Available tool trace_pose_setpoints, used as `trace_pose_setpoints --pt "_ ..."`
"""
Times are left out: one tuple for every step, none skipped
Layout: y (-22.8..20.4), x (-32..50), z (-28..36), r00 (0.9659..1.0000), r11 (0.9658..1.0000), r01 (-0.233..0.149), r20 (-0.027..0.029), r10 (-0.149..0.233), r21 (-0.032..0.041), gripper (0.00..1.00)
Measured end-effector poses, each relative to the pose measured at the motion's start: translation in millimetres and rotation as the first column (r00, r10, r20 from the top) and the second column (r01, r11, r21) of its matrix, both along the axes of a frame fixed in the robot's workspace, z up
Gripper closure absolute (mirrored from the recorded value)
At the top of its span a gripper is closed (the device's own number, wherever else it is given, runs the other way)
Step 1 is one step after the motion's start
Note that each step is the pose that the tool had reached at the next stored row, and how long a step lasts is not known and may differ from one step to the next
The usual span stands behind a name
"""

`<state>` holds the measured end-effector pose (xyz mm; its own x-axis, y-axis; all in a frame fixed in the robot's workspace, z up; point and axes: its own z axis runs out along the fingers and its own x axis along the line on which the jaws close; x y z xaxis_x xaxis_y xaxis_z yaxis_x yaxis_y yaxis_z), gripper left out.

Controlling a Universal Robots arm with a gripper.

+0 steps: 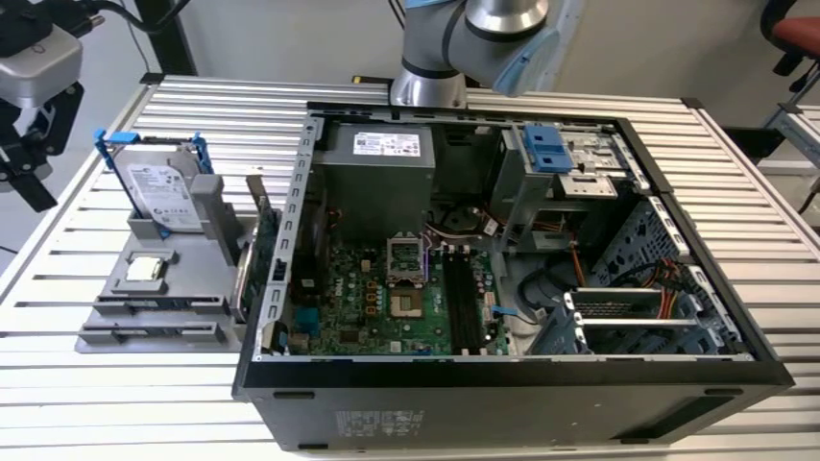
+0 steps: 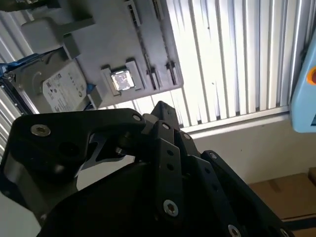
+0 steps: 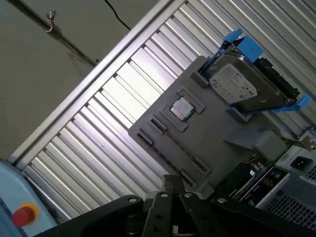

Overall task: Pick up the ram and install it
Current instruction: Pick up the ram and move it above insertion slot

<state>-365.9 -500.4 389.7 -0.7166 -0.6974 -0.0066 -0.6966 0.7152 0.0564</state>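
My black gripper [image 1: 38,197] hangs at the exterior view's left edge, above the slatted table and left of the grey parts holder [image 1: 167,279]. It is shut with nothing in it, and its linkages meet at the tips in both wrist views [image 2: 165,108] [image 3: 174,180]. The ram is visible in these views. The holder's narrow slots [image 3: 158,126] hold thin ram sticks. Inside the open computer case [image 1: 513,370] lies the green motherboard [image 1: 384,307] with long black memory slots [image 1: 464,298]; I cannot tell whether a stick sits in them.
On the holder stand a silver hard drive in a blue frame [image 1: 167,192] [image 3: 242,86] and a small square processor chip [image 1: 148,267] [image 3: 181,108]. A green expansion card [image 1: 260,259] stands upright between holder and case. The arm's base [image 1: 448,58] rises behind the case.
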Motion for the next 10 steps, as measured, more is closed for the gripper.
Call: trace_pose_setpoints --pt "0.0 0.0 0.0 0.9999 0.9999 -0.014 0.0001 0.014 0.0001 1.0" --pt "0.0 0.0 0.0 0.9996 0.9996 -0.028 0.0001 0.028 0.0 1.0" --pt "0.0 0.0 0.0 0.9991 0.9991 -0.042 0.0 0.042 0.0 1.0" --pt "0.0 0.0 0.0 0.9985 0.9985 -0.055 0.0 0.055 0.0 1.0" --pt "0.0 0.0 0.0 0.9976 0.9976 -0.069 0.0 0.069 0.0 1.0" --pt "0.0 0.0 0.0 0.9966 0.9966 -0.082 0.0 0.082 0.0 1.0" --pt "0.0 0.0 0.0 0.9954 0.9954 -0.096 0.0 0.096 0.0 1.0" --pt "0.0 0.0 0.1 0.994 0.994 -0.109 0.0 0.109 0.0 1.0" --pt "0.0 0.0 0.1 0.9925 0.9925 -0.122 -0.0001 0.122 0.0 1.0" --pt "0.0 0.0 0.1 0.9908 0.9908 -0.136 0.0 0.136 0.0 1.0"
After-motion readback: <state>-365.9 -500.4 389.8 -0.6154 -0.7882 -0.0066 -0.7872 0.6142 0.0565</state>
